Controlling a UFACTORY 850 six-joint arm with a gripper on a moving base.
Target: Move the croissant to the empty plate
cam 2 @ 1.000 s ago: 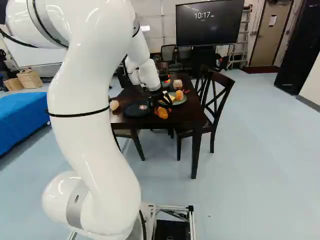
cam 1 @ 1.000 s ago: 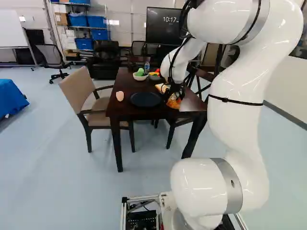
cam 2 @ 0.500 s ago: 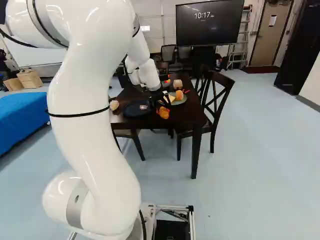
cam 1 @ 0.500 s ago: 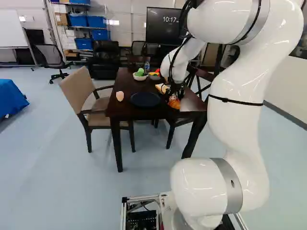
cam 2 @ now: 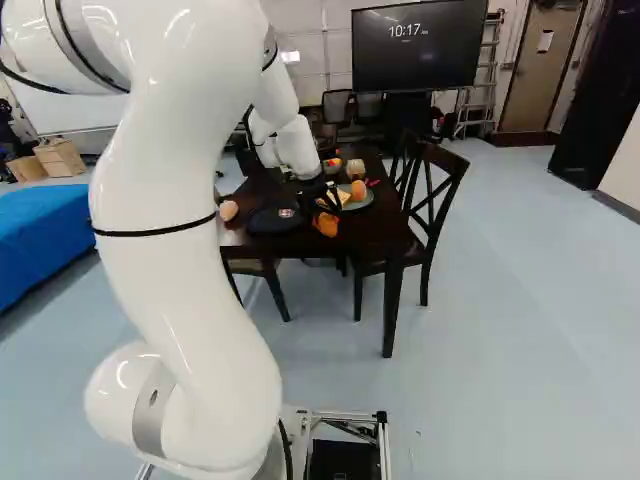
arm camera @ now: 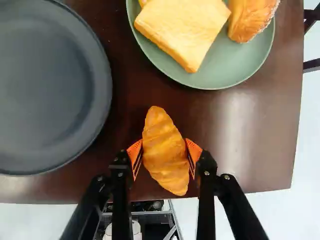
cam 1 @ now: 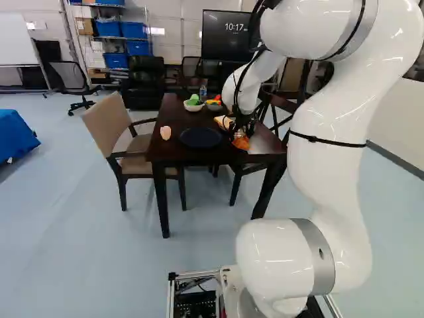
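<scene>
I find the croissant (arm camera: 165, 150) gripped from both sides by the gripper (arm camera: 164, 156), near the table's (arm camera: 260, 145) edge; raise it level (its tapered shape may pivot); lower gently onto the dark plate's (arm camera: 45, 90) middle.

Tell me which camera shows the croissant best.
The wrist view: there the croissant is large and whole, with the jaws on either side. Both base views show it small at the near end of the table, partly covered by the jaws.
</scene>
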